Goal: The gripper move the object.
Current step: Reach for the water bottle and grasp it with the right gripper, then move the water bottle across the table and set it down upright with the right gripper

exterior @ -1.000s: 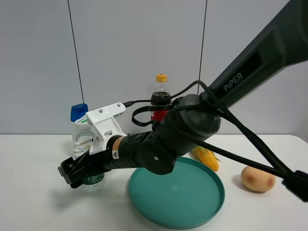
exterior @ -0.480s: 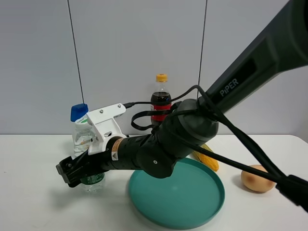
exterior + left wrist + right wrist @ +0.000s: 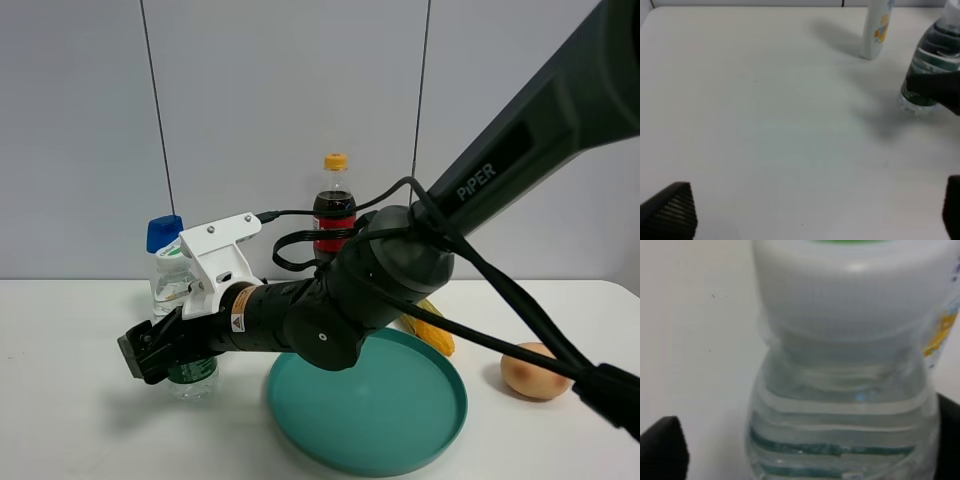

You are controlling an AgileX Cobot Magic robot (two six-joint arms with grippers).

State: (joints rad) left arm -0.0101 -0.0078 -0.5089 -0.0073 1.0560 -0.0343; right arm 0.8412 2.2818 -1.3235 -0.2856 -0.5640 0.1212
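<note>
Straddling upright water bottle (image 3: pixel 840 405): right claw (image 3: pixel 145 352), spread, bottle between tips.

Lab (probably), white table (image 3: pixel 60 420), grey panels (image 3: pixel 280 100)

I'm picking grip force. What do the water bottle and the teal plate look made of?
Water bottle: thin clear plastic, glossy; its ribbed wall is see-through, so it likely flexes. Its cap looks like opaque white plastic. Teal plate: probably hard plastic or melamine, smooth with a soft sheen; glazed ceramic cannot be ruled out.
</note>
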